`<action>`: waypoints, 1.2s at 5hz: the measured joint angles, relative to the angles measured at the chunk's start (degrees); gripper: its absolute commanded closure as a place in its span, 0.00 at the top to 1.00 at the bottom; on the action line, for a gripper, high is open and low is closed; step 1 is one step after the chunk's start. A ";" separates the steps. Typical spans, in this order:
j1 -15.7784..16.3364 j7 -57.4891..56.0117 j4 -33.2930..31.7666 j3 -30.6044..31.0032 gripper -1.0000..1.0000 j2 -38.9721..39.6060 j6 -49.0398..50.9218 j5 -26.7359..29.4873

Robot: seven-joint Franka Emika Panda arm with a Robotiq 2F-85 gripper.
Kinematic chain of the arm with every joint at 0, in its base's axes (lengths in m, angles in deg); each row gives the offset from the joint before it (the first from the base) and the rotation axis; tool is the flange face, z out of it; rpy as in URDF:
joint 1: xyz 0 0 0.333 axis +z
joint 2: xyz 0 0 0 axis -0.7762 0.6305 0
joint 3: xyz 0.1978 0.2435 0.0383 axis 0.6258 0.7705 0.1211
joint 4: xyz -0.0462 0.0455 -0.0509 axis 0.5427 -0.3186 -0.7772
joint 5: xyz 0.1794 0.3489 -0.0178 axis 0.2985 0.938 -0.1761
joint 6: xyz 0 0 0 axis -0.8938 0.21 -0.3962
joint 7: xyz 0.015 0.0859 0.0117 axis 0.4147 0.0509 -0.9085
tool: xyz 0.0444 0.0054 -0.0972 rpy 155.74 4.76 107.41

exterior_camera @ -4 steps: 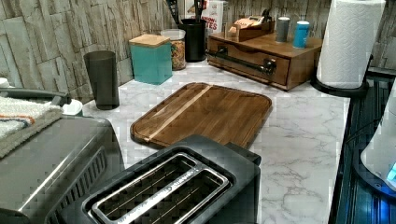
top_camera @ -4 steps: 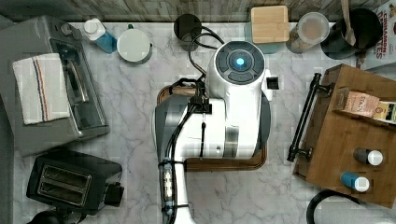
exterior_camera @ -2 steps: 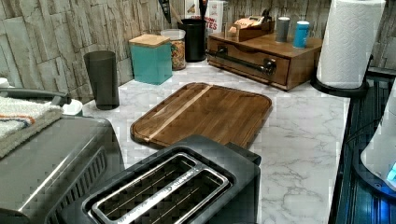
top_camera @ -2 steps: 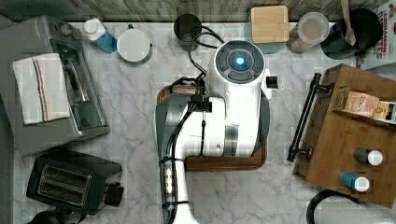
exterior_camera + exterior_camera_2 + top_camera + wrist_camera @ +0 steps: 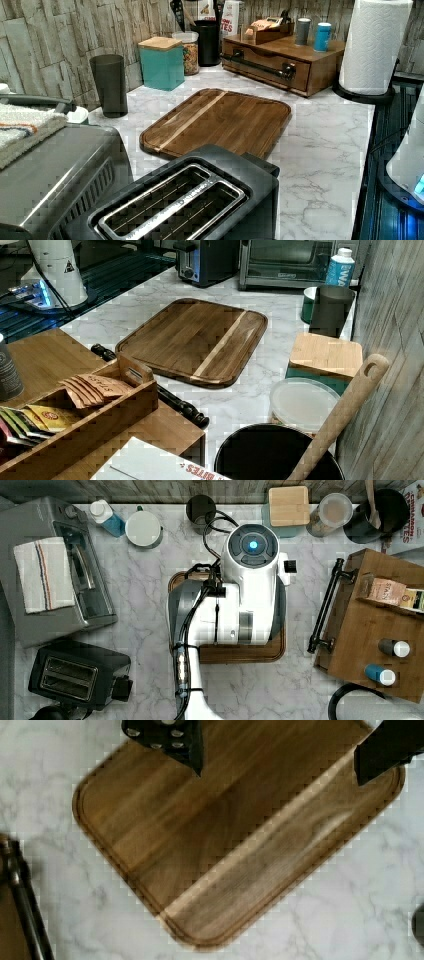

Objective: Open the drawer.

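Observation:
The drawer [image 5: 262,61] is a shallow brown front in a wooden box cabinet [image 5: 380,630] at the top view's right, and it looks shut. A long black bar handle [image 5: 326,606] runs across it, also seen as the handle [image 5: 172,401] and the handle [image 5: 21,906]. My gripper [image 5: 280,775] hangs open above a rounded wooden serving tray [image 5: 225,850], with its black fingers [image 5: 185,742] wide apart and nothing between them. In the top view my white arm [image 5: 240,610] covers most of the tray [image 5: 235,655], left of the handle.
A toaster [image 5: 75,675] and a toaster oven [image 5: 60,580] stand at the top view's left. A teal canister [image 5: 160,62], a dark tumbler [image 5: 107,82] and a utensil pot [image 5: 382,510] line the wall. A paper towel roll [image 5: 372,45] stands beside the cabinet; a tea box [image 5: 395,595] sits on top.

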 measured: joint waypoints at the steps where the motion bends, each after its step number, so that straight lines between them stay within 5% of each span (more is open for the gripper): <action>1: 0.10 -1.35 -2.41 -0.81 1.00 -0.08 -6.85 -0.85; 6: -11.05 -34.51 -6.27 -6.80 1.00 9.38 -23.72 -2.64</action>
